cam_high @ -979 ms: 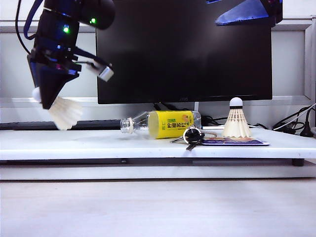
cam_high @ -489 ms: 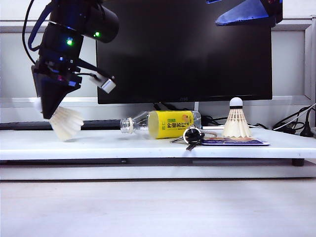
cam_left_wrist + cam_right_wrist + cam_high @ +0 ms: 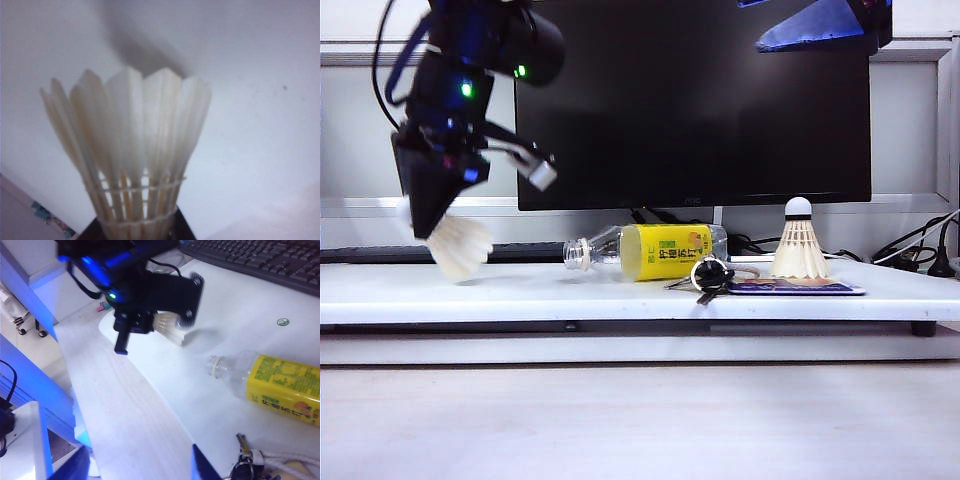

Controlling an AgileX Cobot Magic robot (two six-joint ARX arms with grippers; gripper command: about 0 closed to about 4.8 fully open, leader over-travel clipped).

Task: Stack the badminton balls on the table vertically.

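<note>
White feathers clenched in my left tool (image 3: 428,222), shuttlecock (image 3: 460,246) far from the standing shuttlecock (image 3: 799,245); next, set it down. Right tool (image 3: 140,462) idles released.

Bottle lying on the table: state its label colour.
Yellow, with small print, on the clear bottle; it shows best in the exterior view.

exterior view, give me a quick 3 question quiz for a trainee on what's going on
1. True or false: the left gripper holds a shuttlecock feathers-down over the table.
2. What lies on its side between the two shuttlecocks?
3. The second shuttlecock stands: A) upright, B) tipped over.

Key:
1. True.
2. The yellow-labelled bottle.
3. A. The right gripper waits high above it, holding nothing.
</note>
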